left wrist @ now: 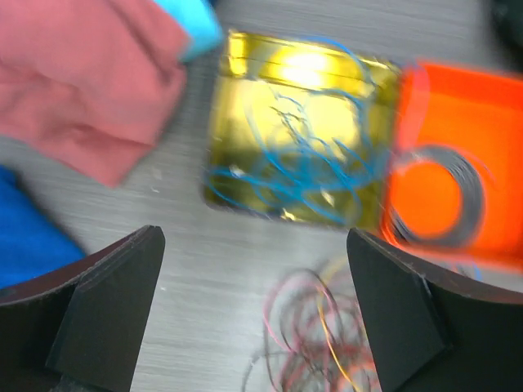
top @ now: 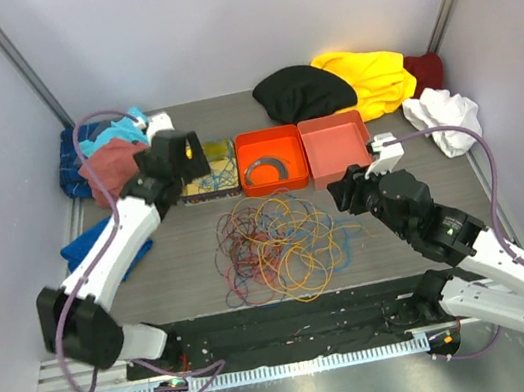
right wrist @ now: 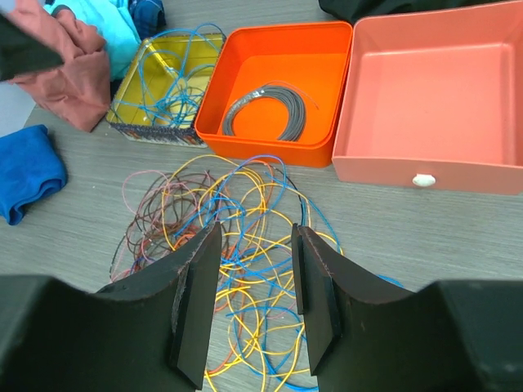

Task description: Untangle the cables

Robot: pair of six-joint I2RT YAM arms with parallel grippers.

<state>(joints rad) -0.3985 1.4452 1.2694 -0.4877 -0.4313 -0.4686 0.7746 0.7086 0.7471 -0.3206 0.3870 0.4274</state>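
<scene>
- evidently sorting by colour: left gripper (left wrist: 253,238) hangs wide open, empty, over the yellow tray (left wrist: 214,163) of blue wires (left wrist: 304,173).
- right gripper (right wrist: 256,234) half open, empty, above the cables (right wrist: 237,200).

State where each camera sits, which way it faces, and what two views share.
Top external: high behind the near edge, looking down on the table; left arm and right arm show.
Left wrist: above the yellow tray, facing down; open left pincer frames it.
Right wrist: over the cables, looking forward and down; right pincer shows.
Shared: all show the orange tray.
</scene>
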